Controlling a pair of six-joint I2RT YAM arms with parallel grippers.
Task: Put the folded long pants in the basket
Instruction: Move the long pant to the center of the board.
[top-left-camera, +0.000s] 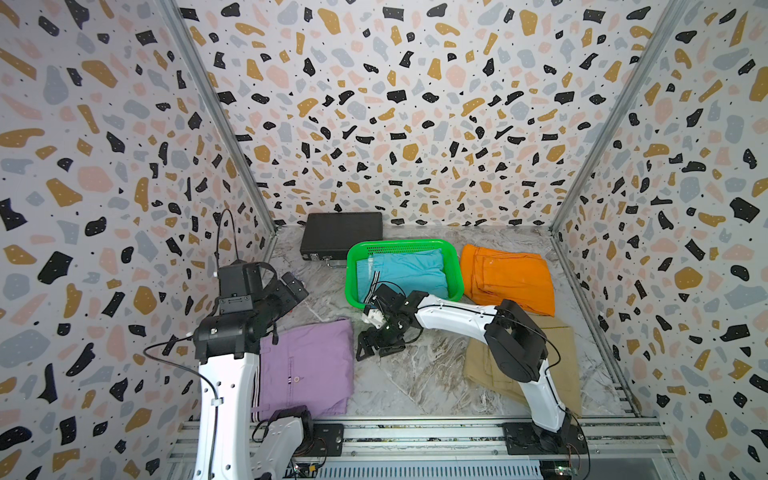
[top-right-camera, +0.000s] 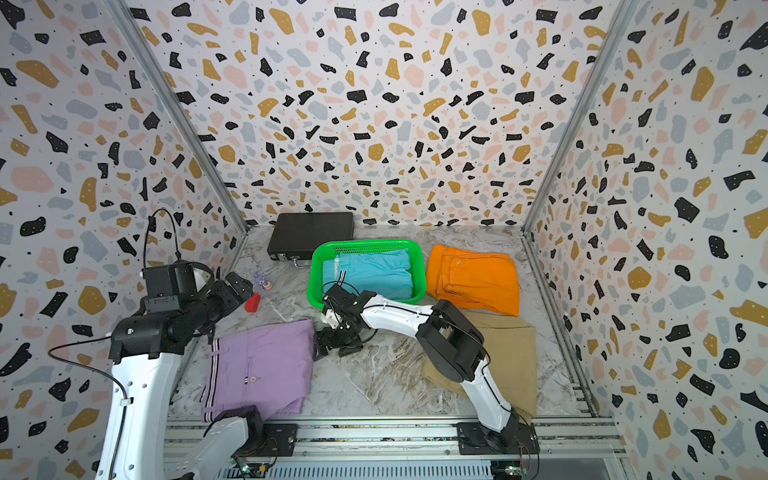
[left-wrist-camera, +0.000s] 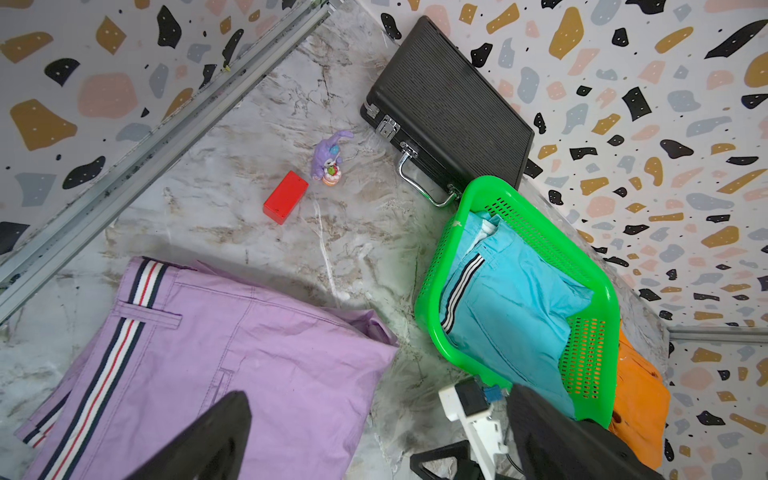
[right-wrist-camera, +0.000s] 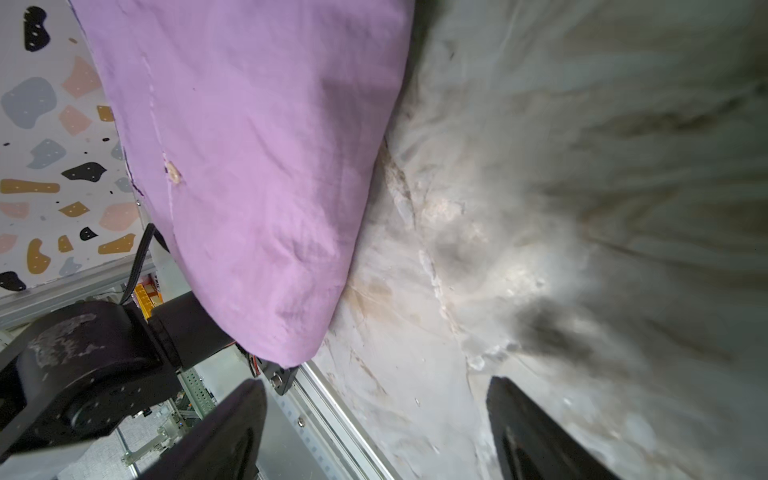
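Terrazzo-patterned walls stand on three sides of the marbled grey bench (top-left-camera: 419, 378). My right pincer (right-wrist-camera: 374, 388) is low over the bare bench, its jaws released and wide apart, with nothing between them. Just beside one jaw lies the rounded fold edge of the lilac folded trousers with striped side (top-left-camera: 307, 365); I cannot tell whether it touches the cloth.

Just behind this pincer stands the bright green perforated plastic basket (top-left-camera: 399, 243), and the cyan folded trousers with black-white side stripe (top-left-camera: 409, 272) lie inside it. To the right of the basket the bright orange folded trousers (top-left-camera: 509, 278) lie on the bench. The plain khaki folded trousers (top-left-camera: 567, 361) lie nearer the front, partly hidden under my right arm.

My left pincer (left-wrist-camera: 380, 397) hangs in the air above the far edge of the lilac trousers, its jaws also spread wide and empty. Beyond it a small red rectangular block (top-right-camera: 252, 302) and a small purple figurine (top-right-camera: 262, 281) lie on the bench. A flat black ribbed case (top-left-camera: 340, 235) lies at the back wall, its metal handle near a corner of the basket.
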